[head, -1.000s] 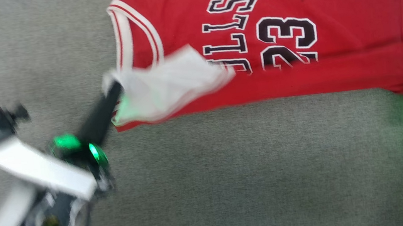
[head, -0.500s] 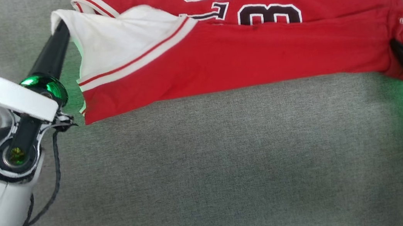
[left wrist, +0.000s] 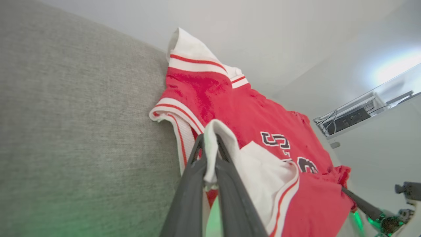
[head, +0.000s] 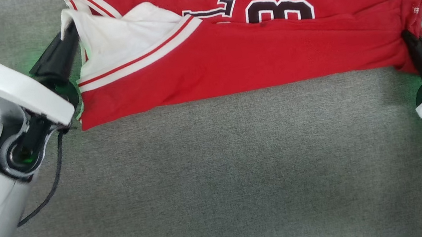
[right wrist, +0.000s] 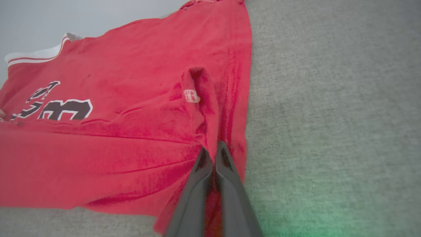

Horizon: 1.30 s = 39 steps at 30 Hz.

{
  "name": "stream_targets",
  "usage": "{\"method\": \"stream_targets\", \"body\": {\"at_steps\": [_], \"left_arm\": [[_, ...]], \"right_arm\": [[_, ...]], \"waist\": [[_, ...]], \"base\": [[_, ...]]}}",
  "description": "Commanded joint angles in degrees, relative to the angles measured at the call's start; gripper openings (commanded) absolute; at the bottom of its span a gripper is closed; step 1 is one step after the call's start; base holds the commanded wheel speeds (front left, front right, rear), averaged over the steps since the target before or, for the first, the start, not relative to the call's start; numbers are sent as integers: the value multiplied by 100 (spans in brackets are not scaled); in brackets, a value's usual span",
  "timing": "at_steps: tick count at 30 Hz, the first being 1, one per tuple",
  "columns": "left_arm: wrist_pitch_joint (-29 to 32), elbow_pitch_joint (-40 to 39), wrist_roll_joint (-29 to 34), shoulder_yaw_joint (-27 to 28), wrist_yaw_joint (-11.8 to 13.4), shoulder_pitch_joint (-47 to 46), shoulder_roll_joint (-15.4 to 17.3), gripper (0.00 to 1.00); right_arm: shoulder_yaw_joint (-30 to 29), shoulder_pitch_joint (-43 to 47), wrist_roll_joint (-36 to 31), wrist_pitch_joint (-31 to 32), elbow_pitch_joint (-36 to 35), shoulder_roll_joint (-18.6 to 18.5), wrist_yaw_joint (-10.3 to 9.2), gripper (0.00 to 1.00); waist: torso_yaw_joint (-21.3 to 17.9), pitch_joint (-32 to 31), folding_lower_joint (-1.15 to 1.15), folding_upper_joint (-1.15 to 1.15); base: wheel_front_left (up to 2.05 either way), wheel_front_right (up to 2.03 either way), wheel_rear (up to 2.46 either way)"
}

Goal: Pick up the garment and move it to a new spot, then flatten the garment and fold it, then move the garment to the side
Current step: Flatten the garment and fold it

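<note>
The red garment (head: pixel 252 60) lies across the top of the head view on a grey fabric surface, its near long edge folded over the navy letters. My left gripper (head: pixel 69 29) is shut on the white sleeve (head: pixel 119 45) at the garment's left end; the left wrist view shows the sleeve cloth (left wrist: pixel 212 144) pinched between the dark fingers of that gripper (left wrist: pixel 209 148). My right gripper (head: pixel 407 36) is shut on the red hem corner at the right end, and the right wrist view shows its fingers (right wrist: pixel 212 154) closed on red cloth (right wrist: pixel 131 131).
Grey fabric surface (head: pixel 223 182) spreads wide below the garment. A pale wall and a shelf with cables (left wrist: pixel 358 115) appear in the left wrist view beyond the surface's far edge.
Both grippers have carried the garment's near edge further over the chest, so the fold covers more of the letters. The left arm has swung down and away from me with the sleeve.
</note>
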Motion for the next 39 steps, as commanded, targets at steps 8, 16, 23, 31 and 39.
{"method": "stream_targets", "body": {"at_steps": [8, 16, 23, 31, 39], "left_arm": [[354, -379, 1052, -1108, 15, -354, 1033, 100], [2350, -957, 849, -1803, 237, -542, 1445, 100], [3028, -979, 509, -1958, 386, -504, 1410, 100], [3626, -630, 37, -2244, 185, -237, 1075, 9], [3483, -607, -110, -2092, 74, -316, 987, 0]], "right_arm": [[23, 367, -190, -207, -126, -120, -3, 100], [-75, 574, -278, -91, -435, -76, -4, 100], [-21, 575, -289, -39, -584, 4, -4, 100], [-77, 569, -317, -49, -615, 51, -3, 100], [259, 598, -510, 560, -725, -401, -3, 100]], "waist": [[123, -587, 0, 0], [105, -732, 0, 0], [-97, -615, 0, 0], [-301, -495, 0, 0], [-306, -487, 0, 0]], "base": [[0, 0, 0], [0, 0, 0], [0, 0, 0], [0, 0, 0], [0, 0, 0]]}}
